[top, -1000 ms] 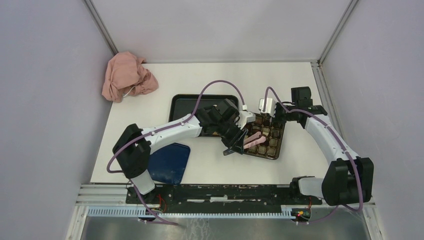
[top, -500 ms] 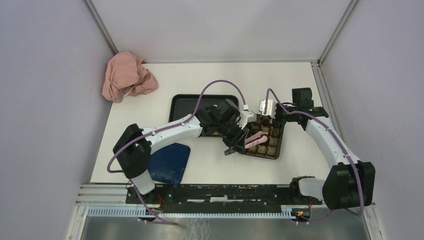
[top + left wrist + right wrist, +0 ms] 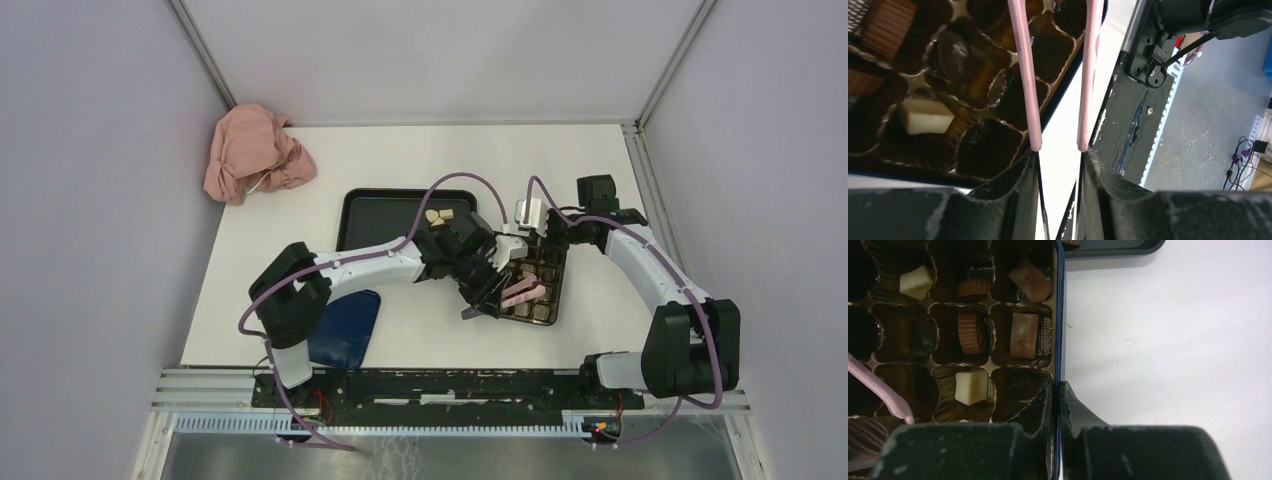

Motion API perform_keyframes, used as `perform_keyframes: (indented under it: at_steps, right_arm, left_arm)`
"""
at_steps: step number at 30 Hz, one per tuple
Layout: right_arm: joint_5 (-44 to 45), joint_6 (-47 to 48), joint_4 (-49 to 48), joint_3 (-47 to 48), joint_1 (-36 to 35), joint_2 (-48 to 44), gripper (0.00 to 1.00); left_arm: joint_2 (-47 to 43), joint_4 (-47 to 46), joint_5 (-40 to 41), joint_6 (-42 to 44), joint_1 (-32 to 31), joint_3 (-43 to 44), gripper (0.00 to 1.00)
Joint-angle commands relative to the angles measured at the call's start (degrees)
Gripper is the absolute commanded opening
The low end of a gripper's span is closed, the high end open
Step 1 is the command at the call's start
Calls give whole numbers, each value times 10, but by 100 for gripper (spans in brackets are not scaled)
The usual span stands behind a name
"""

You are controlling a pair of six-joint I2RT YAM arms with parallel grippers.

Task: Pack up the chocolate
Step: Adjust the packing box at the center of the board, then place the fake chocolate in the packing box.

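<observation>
The dark blue box (image 3: 556, 300) with its brown grid insert lies at centre right. It holds several pieces of chocolate: cream ones (image 3: 970, 386), brown ones (image 3: 1023, 335) and a dark one (image 3: 955, 50). More chocolate (image 3: 437, 215) lies on the black tray (image 3: 352, 215). My left gripper (image 3: 488, 290) (image 3: 1059, 155) is shut on the pink tongs (image 3: 524, 292) (image 3: 1024, 75), which reach over the near part of the box. The tong tips are out of the wrist view. My right gripper (image 3: 548, 240) (image 3: 1058, 390) is shut on the box's blue side wall (image 3: 1058, 315).
A crumpled pink cloth (image 3: 255, 152) lies at the back left. The blue box lid (image 3: 345, 325) rests near the front edge, under the left arm. White table (image 3: 1168, 340) lies to the right of the box. The metal rail (image 3: 1133, 120) runs along the near edge.
My left arm has swung right and toward the near edge, carrying the tongs over the box's front cells and uncovering the chocolate on the tray. The right gripper has kept its hold.
</observation>
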State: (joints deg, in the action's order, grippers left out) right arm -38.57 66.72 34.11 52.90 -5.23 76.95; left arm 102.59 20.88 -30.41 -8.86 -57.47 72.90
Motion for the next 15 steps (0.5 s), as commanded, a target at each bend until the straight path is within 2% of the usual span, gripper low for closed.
perform_keyframes:
  at_steps: [1,15]
  right_arm:
    - [-6,-8,-12,31,-2,6,1]
    - [-3,-9,-6,34,-2,17,3]
  left_arm:
    - [20,-26,3,-15,-18,24,8]
    - [55,-2,51,-15,-36,62,13]
